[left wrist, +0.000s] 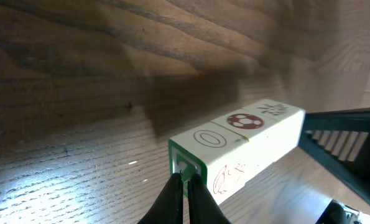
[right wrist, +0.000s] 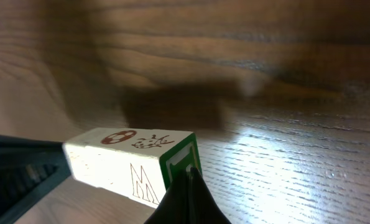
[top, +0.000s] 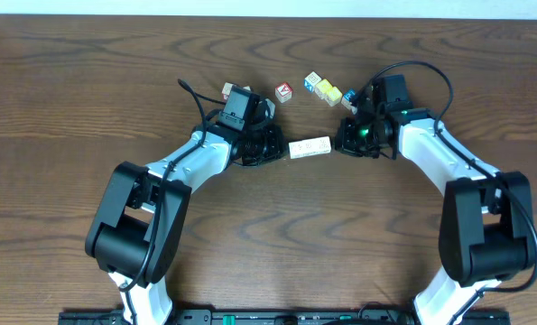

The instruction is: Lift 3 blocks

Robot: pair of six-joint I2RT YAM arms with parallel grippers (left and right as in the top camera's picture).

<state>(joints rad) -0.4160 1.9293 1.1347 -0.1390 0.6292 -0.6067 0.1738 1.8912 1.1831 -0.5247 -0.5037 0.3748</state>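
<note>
Overhead, at frame centre, the row of three blocks (top: pixel 310 147) is pressed endwise between the clenched left gripper (top: pixel 283 150) and the clenched right gripper (top: pixel 338 143).

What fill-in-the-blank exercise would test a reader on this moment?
The row of white blocks holds ___ cubes.
The left pincer and the right pincer press against the row's opposite ___.
Both pincers are ___.
The top of the middle block shows a red ___.
Missing words: three; ends; shut; ball.
</note>
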